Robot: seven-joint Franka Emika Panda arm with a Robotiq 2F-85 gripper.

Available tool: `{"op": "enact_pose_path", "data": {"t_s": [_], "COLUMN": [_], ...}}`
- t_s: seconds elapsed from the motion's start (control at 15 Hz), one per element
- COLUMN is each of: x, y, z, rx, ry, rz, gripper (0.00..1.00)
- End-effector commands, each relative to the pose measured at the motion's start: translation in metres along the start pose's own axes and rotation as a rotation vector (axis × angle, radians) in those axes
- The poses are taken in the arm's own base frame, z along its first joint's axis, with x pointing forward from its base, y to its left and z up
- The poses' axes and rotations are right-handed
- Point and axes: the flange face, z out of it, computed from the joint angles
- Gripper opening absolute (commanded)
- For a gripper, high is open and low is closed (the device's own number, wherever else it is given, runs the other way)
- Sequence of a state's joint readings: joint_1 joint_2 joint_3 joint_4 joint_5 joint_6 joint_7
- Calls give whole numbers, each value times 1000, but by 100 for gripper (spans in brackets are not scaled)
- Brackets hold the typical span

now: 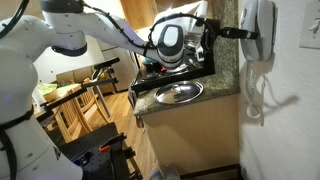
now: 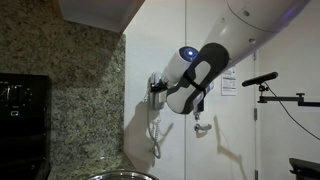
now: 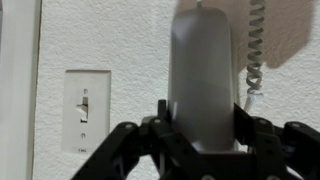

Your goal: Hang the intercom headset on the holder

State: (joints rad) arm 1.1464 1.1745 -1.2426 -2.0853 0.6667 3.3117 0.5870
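Note:
My gripper (image 3: pixel 203 118) is shut on the intercom headset (image 3: pixel 205 60), a slim light-grey handset standing upright between the two black fingers. In an exterior view the gripper (image 1: pixel 238 33) holds the headset against the grey holder (image 1: pixel 264 22) on the white wall. I cannot tell whether the headset rests in the holder. The white coiled cord (image 1: pixel 256 95) hangs down below it, and it also shows in the wrist view (image 3: pixel 256 45). In an exterior view the arm's wrist (image 2: pixel 190 75) covers most of the headset (image 2: pixel 156 90); the cord (image 2: pixel 155 135) dangles beneath.
A flat white switch plate (image 3: pixel 84 110) is on the wall beside the holder, also in an exterior view (image 1: pixel 311 35). A steel pot lid (image 1: pixel 178 92) sits on the granite counter (image 1: pixel 215 95) below the arm. A camera stand (image 2: pixel 275 90) is near the wall.

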Motion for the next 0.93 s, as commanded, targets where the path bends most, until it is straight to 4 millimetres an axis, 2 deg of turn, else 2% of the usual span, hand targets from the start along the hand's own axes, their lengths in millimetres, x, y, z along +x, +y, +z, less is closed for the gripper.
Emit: {"op": "enact_pose_path", "data": {"t_s": [0.0, 0.6, 0.67, 0.73, 0.87], "x": [19, 27, 1, 0, -3], "y": [-8, -12, -1, -1, -1], "z": [7, 8, 1, 1, 1], "rx": [17, 10, -3, -4, -5], "ry": [26, 29, -6, -10, -14], "rz": [9, 15, 6, 6, 3], "gripper": [34, 34, 34, 59, 59]}}
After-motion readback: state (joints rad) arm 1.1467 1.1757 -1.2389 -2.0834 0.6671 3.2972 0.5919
